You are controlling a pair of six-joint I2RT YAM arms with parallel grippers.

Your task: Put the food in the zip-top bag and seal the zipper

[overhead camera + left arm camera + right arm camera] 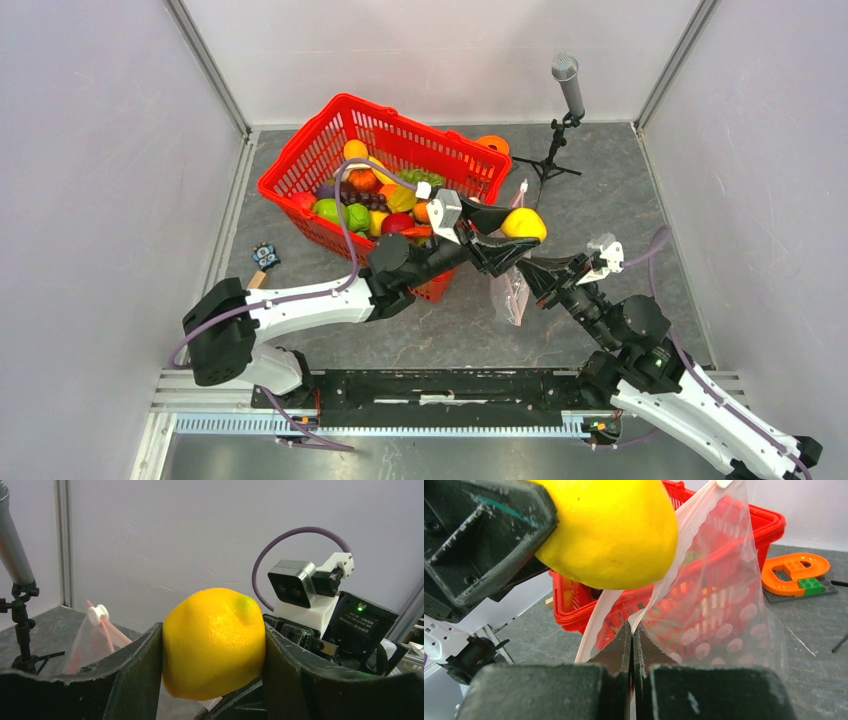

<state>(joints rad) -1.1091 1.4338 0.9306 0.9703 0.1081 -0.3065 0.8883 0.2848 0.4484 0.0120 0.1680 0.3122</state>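
Zip-top bag point(724, 605) in right claw point(632, 645), long axis upright, slider point(98, 612) uppermost

Plain pale-grey walls point(90, 150) close in the desk on its left, far and right sides, with aluminium posts point(207, 65) at the two far corners. The desk top point(620, 180) is dark grey and mottled like stone. A black rail point(440, 385) runs along its near edge. A microphone point(569, 82) on a tripod stands near the far right corner. The light is soft and even.

Left gripper point(514, 233) aloft in a wide grasp, right gripper point(526, 268) pinched tight close by.
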